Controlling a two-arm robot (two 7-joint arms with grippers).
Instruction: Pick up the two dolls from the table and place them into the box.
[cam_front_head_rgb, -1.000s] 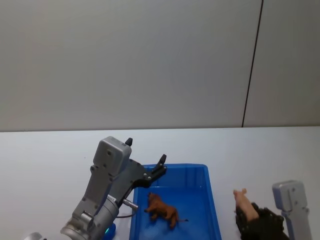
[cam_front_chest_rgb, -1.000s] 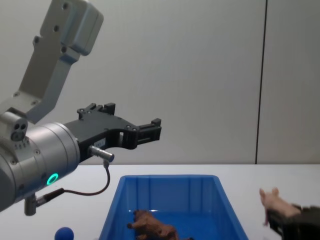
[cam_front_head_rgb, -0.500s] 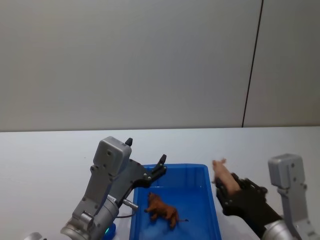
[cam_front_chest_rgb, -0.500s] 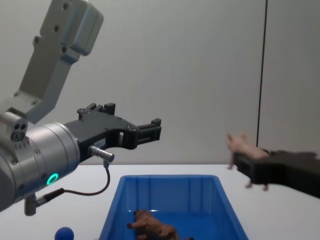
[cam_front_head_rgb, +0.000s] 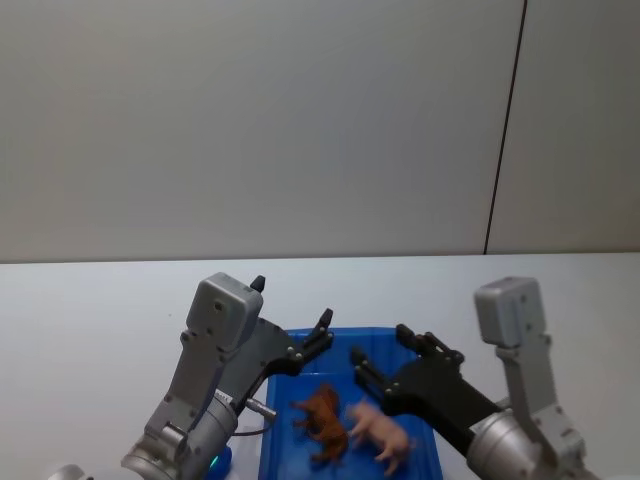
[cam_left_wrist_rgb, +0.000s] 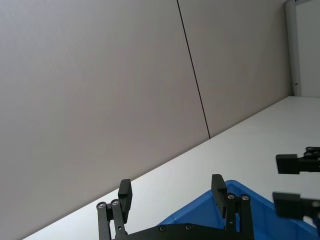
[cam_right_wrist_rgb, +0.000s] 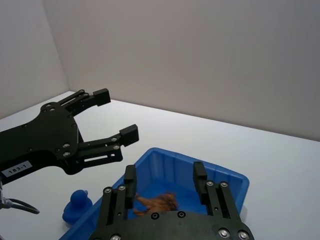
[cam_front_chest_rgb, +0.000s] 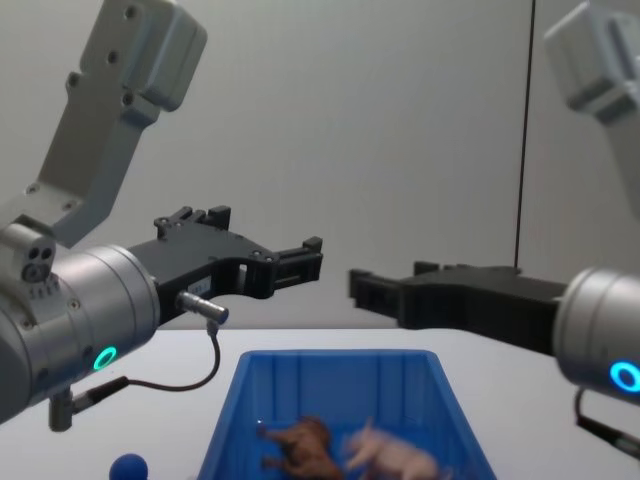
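I'm reading the last drop as done: the lion (cam_front_head_rgb: 322, 420) and pig (cam_front_head_rgb: 380, 432) are lying side by side on the floor of the box (cam_front_chest_rgb: 330, 355), toward its near edge. The right gripper (cam_front_head_rgb: 378, 343) is hovering spread and empty over the far right corner, and the left gripper (cam_front_head_rgb: 291, 302) is hanging open above the far left. Next, I'm judging, both arms just need lifting clear

White table (cam_front_head_rgb: 80, 300) bearing the blue box (cam_front_chest_rgb: 340, 385) and, near its left side, a small blue toy (cam_front_chest_rgb: 129, 467)
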